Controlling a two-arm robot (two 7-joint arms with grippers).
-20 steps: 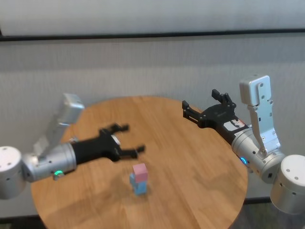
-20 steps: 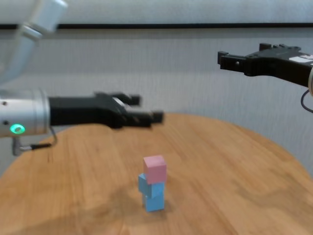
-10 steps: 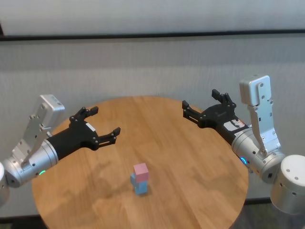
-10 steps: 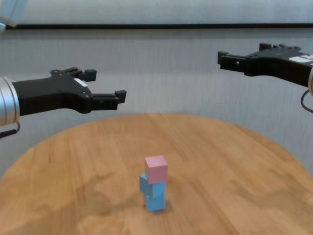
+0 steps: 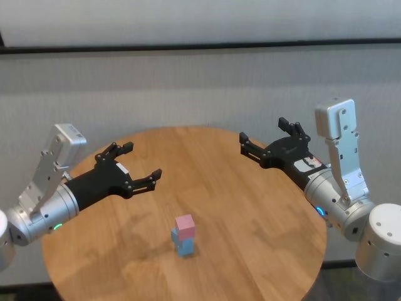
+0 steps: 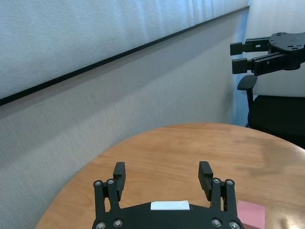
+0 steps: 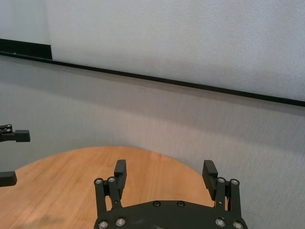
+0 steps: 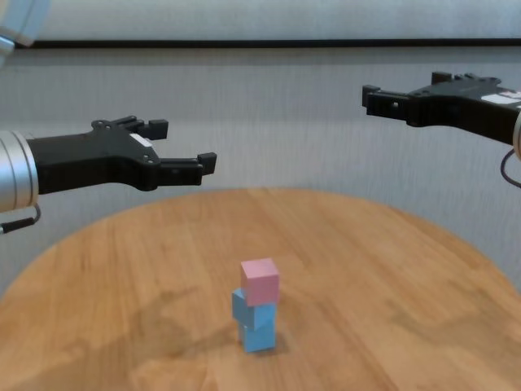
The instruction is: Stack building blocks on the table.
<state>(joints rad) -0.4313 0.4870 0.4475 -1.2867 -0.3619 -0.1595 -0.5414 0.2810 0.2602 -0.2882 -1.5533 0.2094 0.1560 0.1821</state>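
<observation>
Three building blocks stand in one stack near the table's (image 5: pixel 250 207) front middle: a pale pink cube (image 5: pixel 185 226) on top of two light blue cubes (image 5: pixel 182 243). The stack also shows in the chest view, pink cube (image 8: pixel 260 282) over blue cubes (image 8: pixel 254 322). The pink cube's corner shows in the left wrist view (image 6: pixel 251 213). My left gripper (image 5: pixel 140 161) is open and empty, raised above the table's left part, back and left of the stack. My right gripper (image 5: pixel 264 136) is open and empty, raised above the table's far right edge.
A grey wall with a dark rail (image 5: pixel 200 47) runs behind the round table. A black chair (image 6: pixel 274 109) stands beyond the table's right side.
My left arm pulled back to the left and up, away from the stack, then shifted slightly. The stack and the right arm have not moved.
</observation>
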